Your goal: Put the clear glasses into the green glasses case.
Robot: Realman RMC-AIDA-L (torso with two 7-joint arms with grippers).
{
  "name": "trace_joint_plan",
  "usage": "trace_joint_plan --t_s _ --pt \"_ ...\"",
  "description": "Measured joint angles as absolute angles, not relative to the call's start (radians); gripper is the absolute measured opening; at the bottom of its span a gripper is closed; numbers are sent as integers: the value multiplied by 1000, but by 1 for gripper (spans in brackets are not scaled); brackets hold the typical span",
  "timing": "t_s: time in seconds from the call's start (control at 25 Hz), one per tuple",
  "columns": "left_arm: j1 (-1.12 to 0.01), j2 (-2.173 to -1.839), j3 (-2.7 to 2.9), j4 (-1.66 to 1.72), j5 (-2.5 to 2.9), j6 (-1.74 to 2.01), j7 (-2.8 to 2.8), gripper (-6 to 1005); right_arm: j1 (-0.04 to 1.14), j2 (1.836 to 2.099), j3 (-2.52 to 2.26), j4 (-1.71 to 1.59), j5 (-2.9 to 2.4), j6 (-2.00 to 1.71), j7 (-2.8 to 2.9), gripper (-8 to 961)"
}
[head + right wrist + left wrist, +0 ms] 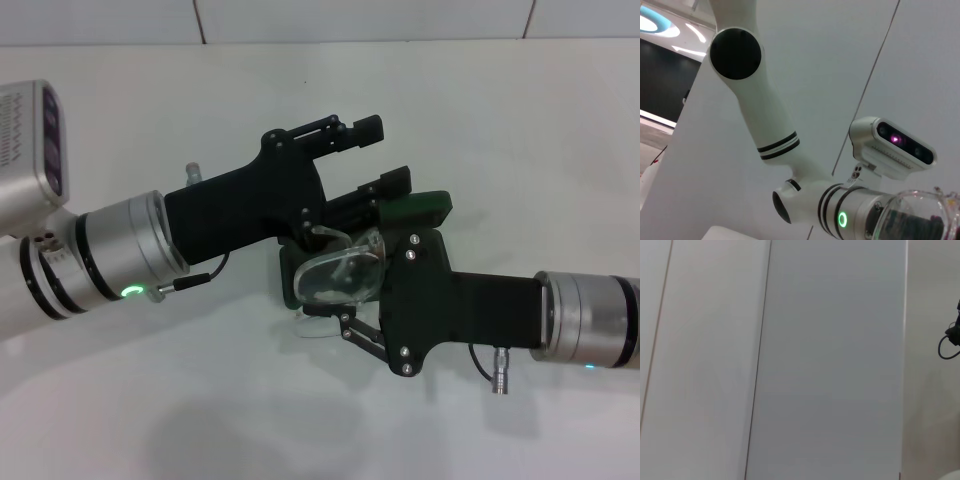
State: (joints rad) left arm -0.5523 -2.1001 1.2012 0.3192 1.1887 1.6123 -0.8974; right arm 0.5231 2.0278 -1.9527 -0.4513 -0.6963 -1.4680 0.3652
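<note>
At centre frame, the right end effector [335,290] is pinching the clear glasses [338,275] over the green glasses case [415,208]. The left end effector [375,155] is hanging spread beside it. Best lowering them level before letting go.

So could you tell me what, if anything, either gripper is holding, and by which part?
The right gripper holds the clear glasses at the lens front, above the green glasses case. The left gripper is open, holding nothing.
</note>
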Motion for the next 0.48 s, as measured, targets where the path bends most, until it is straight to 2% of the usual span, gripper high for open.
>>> trace_joint_plan --t_s 0.48 --pt "-545 -2096 1168 317 1163 1576 -856 605 527 2025 -1951 -452 -700 -1479 367 150"
